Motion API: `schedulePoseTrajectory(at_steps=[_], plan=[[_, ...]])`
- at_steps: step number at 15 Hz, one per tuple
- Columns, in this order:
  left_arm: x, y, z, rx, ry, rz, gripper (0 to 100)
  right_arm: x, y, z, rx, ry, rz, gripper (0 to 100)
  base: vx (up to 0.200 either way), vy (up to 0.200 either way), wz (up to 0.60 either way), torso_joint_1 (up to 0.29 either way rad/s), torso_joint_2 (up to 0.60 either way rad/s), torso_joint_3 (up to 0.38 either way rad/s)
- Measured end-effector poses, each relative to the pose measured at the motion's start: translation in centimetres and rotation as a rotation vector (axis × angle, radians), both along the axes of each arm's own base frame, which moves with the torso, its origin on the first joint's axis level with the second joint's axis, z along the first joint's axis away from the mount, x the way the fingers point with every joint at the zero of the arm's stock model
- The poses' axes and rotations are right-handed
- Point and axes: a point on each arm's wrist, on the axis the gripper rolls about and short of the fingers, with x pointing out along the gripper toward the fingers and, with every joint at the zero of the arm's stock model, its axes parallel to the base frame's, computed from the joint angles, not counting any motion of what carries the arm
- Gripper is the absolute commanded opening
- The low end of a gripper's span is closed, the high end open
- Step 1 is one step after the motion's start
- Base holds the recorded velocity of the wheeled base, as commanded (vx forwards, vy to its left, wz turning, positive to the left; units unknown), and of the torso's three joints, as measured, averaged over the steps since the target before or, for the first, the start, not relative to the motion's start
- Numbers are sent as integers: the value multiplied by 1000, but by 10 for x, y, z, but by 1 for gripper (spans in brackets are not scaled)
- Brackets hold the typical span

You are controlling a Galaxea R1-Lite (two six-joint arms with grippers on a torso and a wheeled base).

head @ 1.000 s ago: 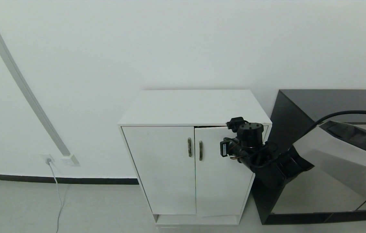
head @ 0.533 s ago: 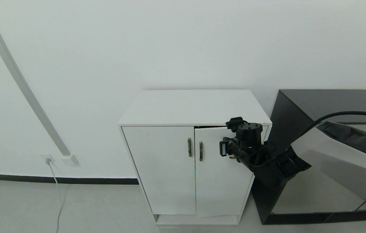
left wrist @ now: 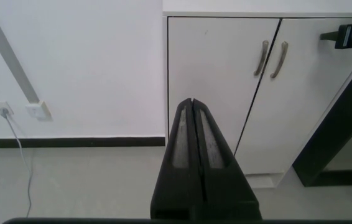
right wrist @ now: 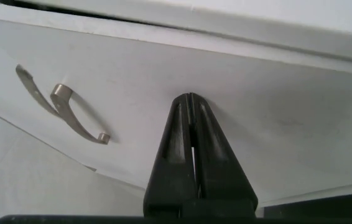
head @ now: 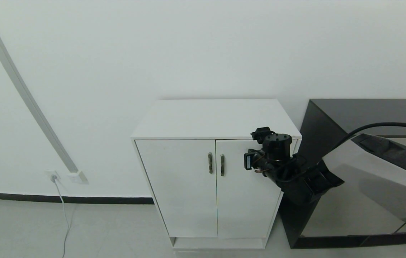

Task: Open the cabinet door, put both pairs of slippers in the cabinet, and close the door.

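White cabinet (head: 213, 118) stands against the wall, at 6 o'clock from the centre of the head view. Left door (head: 181, 186) looks shut, right door (head: 239, 200) still slightly ajar, the two meeting at a centre seam. In the right wrist view a thin dark gap shows between the right door's upper edge and the top panel. Two curved metal handles flank the seam, left handle (head: 210, 163) and right handle (head: 222, 166), just beside each other. Right gripper (right wrist: 191, 96): jaws pressed together with nothing between them, tips against the face of the right door near its upper edge, at 3 o'clock from the handles. Right wrist (head: 274, 150) sits in front of the door's upper outer corner. Left gripper (left wrist: 191, 101): jaws also closed and empty, held well apart from the cabinet, above the floor (head: 27, 229), pointing toward the left door. A glossy black unit (head: 332, 118) stands at 3 o'clock from the cabinet, just beside it. At 9 o'clock, a wall socket (head: 53, 176) with a white cable (head: 65, 215) hanging to the floor. Grey trunking (head: 20, 86) runs up the wall from the socket toward 11 o'clock. A dark baseboard (head: 63, 199) lines the wall's foot.
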Motion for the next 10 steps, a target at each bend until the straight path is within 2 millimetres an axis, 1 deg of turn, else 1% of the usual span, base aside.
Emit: schedulePoseTrajectory(at_steps=[4,10], plan=[[0,0,0,0,0,0,0,6,0,0,4,-10,-8,0,0,0,0,0,0,0],[0,0,0,0,0,-1,0,6,-1,0,3,-10,-10,0,0,0,0,0,0,0]])
